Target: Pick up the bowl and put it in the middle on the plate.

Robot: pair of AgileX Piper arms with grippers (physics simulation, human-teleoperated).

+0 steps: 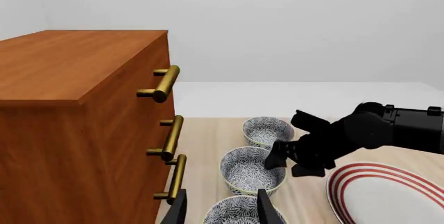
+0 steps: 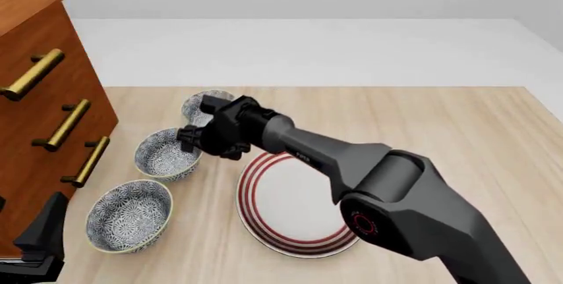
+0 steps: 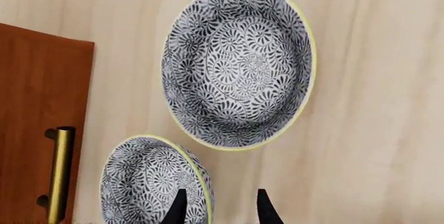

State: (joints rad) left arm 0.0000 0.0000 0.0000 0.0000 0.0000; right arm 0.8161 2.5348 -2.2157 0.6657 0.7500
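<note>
Three look-alike blue-grey floral bowls stand in a row beside the drawers. The middle bowl (image 2: 165,155) (image 1: 248,169) (image 3: 149,182) has my right gripper (image 2: 187,138) (image 1: 288,162) (image 3: 220,206) at its rim on the plate's side. That gripper is open, one finger over the bowl's inside and one outside, and the rim shows between them untouched. The red-ringed white plate (image 2: 281,211) (image 1: 388,193) lies bare to the right of the bowls. My left gripper (image 1: 222,211) (image 2: 39,234) hangs open near the front left, to the left of the nearest bowl (image 1: 239,212) (image 2: 129,215).
A wooden drawer cabinet (image 2: 35,86) (image 1: 69,104) with brass handles (image 2: 66,124) (image 3: 59,172) stands close to the left of the bowls. The far bowl (image 2: 204,105) (image 1: 267,129) (image 3: 239,65) sits just beyond the right gripper. My right arm (image 2: 387,185) stretches across the plate's right side.
</note>
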